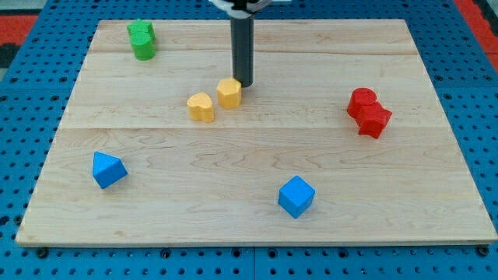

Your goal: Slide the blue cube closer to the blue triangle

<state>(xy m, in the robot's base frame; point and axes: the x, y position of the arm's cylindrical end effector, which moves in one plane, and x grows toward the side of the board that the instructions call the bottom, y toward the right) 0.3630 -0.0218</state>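
Camera view: my tip [244,83] touches the yellow block [229,92], holding nothing.

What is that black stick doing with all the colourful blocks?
That stick is my arm's rod. My tip is near the view's top, right beside a yellow block, with another yellow block next to it. My job is to slide the blue cube toward the blue triangle, but both sit far away near the view's bottom, still wide apart. Green blocks and red blocks sit aside.
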